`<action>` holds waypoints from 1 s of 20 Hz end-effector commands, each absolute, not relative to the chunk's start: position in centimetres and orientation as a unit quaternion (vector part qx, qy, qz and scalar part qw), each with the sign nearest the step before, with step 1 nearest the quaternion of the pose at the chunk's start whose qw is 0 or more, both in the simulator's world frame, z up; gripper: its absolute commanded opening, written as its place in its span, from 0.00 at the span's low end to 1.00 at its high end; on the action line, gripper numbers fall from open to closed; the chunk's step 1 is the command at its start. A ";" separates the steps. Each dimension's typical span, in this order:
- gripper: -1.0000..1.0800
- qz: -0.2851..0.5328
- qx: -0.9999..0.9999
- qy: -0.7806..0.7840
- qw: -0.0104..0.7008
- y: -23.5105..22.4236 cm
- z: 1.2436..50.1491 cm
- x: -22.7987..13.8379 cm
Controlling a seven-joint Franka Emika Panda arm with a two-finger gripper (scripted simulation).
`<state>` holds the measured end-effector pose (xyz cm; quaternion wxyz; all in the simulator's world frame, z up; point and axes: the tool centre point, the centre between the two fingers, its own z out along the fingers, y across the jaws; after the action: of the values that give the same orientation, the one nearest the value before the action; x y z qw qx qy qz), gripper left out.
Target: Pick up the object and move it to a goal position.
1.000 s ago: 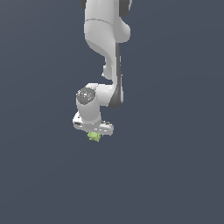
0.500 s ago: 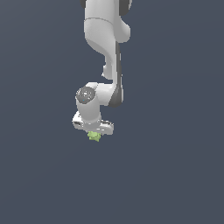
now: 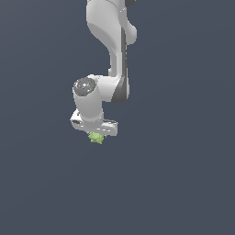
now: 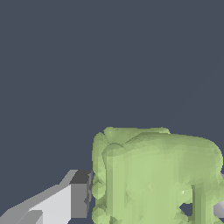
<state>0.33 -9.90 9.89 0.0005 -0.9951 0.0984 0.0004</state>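
The object (image 3: 96, 137) is a small light-green lumpy thing hanging just under the white hand of the arm. My gripper (image 3: 95, 134) is shut on it, and the fingers are mostly hidden behind the hand in the exterior view. In the wrist view the object (image 4: 153, 175) fills much of the picture, with bumpy edges and blocky limbs. One white and grey finger (image 4: 72, 199) presses against its side. A sliver of the other finger (image 4: 218, 210) shows at the picture's edge. The object touches nothing but the gripper.
The white arm (image 3: 110, 41) reaches down from the upper part of the exterior view. Around it there is only a uniform dark grey-blue surface (image 3: 183, 174). No goal marker shows in either view.
The gripper, still holding the object, has risen slightly and drifted a little toward the exterior view's left.
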 end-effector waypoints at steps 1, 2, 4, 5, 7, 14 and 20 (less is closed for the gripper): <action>0.00 0.000 -0.995 0.099 0.000 -10.2 12.2 0.4; 0.00 0.000 -0.995 0.099 0.000 -10.3 13.2 0.4; 0.00 0.000 -0.995 0.099 0.000 -10.5 15.4 0.5; 0.00 0.000 -0.995 0.099 0.000 -10.6 16.6 0.5; 0.00 0.000 -0.995 0.099 0.000 -10.9 19.0 0.6; 0.00 0.000 -0.995 0.099 0.000 -11.8 27.1 0.9; 0.00 0.000 -0.995 0.099 0.000 -12.5 33.7 1.2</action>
<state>1.18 -12.36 32.01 0.0000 -0.9951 0.0993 -0.0005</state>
